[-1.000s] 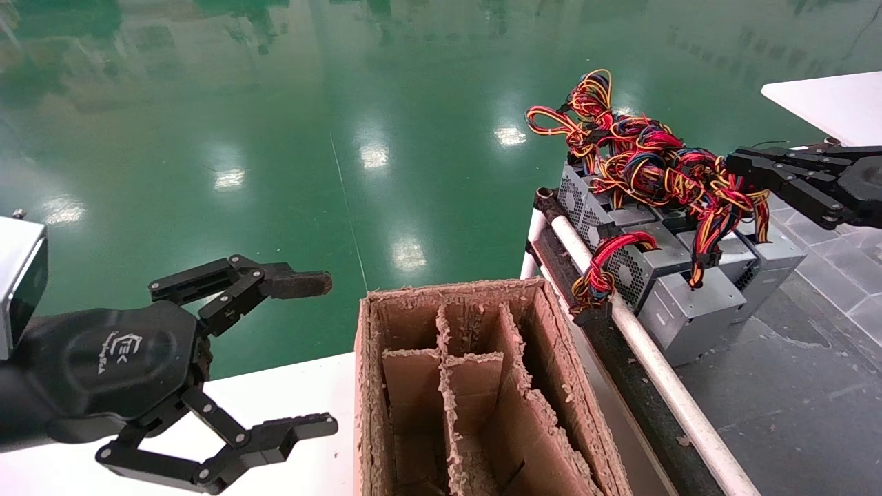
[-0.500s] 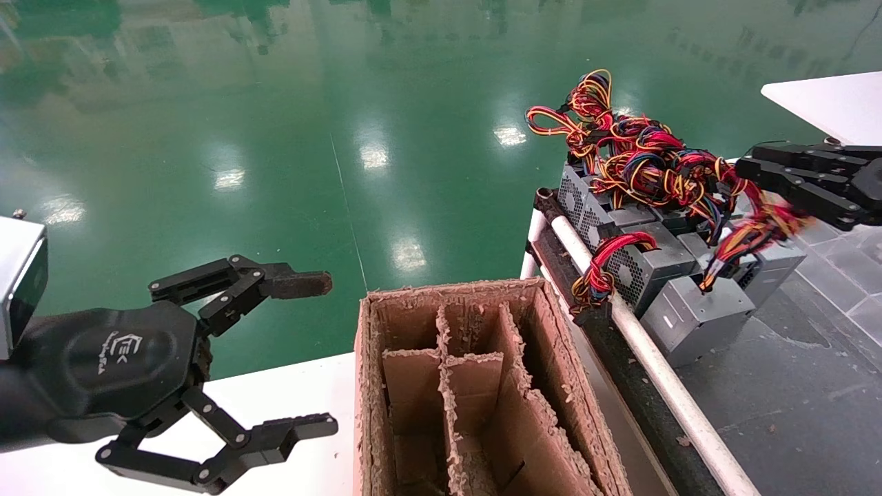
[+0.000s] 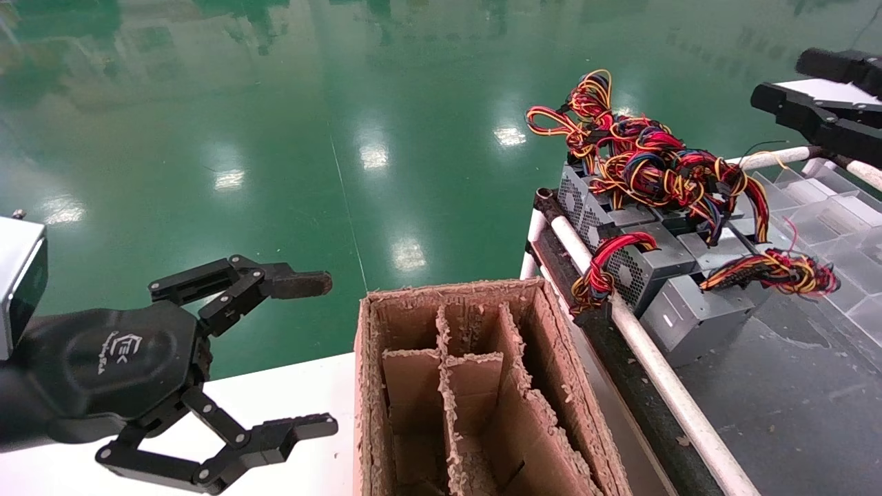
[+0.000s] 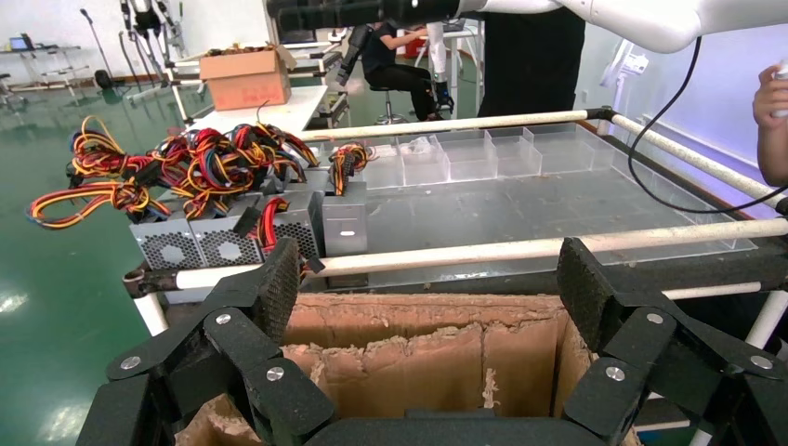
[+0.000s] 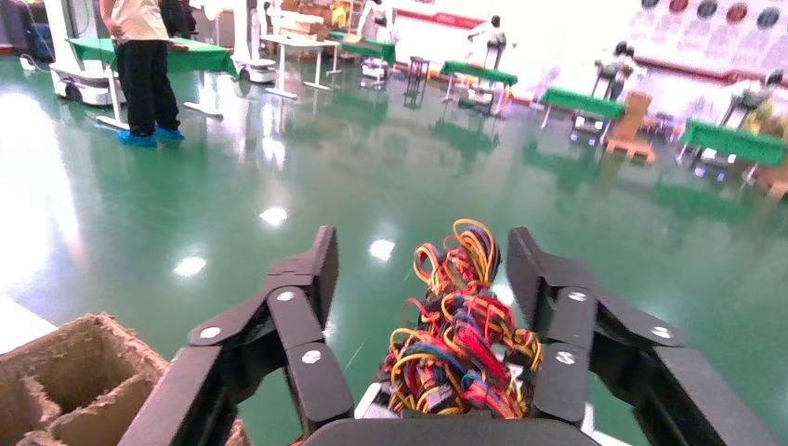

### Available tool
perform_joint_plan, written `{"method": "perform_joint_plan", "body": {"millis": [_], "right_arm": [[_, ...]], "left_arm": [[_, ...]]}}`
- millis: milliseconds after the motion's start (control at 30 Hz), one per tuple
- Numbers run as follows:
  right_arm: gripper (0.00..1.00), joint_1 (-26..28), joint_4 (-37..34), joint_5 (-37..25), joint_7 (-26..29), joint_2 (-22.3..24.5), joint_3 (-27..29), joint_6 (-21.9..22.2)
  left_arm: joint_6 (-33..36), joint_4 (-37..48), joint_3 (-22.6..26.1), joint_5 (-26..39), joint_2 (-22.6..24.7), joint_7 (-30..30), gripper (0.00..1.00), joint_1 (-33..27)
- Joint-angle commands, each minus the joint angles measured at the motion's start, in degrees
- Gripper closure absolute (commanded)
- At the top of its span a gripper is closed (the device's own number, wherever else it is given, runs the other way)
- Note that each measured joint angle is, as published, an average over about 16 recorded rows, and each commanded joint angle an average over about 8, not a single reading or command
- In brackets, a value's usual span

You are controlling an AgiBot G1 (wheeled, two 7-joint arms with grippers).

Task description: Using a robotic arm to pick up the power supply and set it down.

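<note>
The right gripper (image 3: 803,86) had lifted clear, fingers apart and empty; the power supply (image 3: 692,317) lay below them, its wire bundle (image 3: 775,270) dropped beside it; the grasp apparently failed.

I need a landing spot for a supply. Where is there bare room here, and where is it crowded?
Free: the dark tray floor between the white rail and the clear bins, and the carton compartments. Crowded: the power supplies under tangled wires.
</note>
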Motion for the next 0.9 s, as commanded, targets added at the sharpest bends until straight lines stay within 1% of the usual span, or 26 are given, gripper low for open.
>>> {"method": "perform_joint_plan", "body": {"millis": [33,900], "right_arm": [[0.00,-0.5,0.3,1.4,-1.0,-0.2,0.8,-0.5],[0.00,-9.3,15.7,7.8,2.1,-1.0,-0.3,-5.4]], "left_arm": [[0.0,0.0,0.0,0.0,0.0,0.0,0.00,0.0],[0.0,0.0,0.0,0.0,0.0,0.0,0.00,0.0]]}}
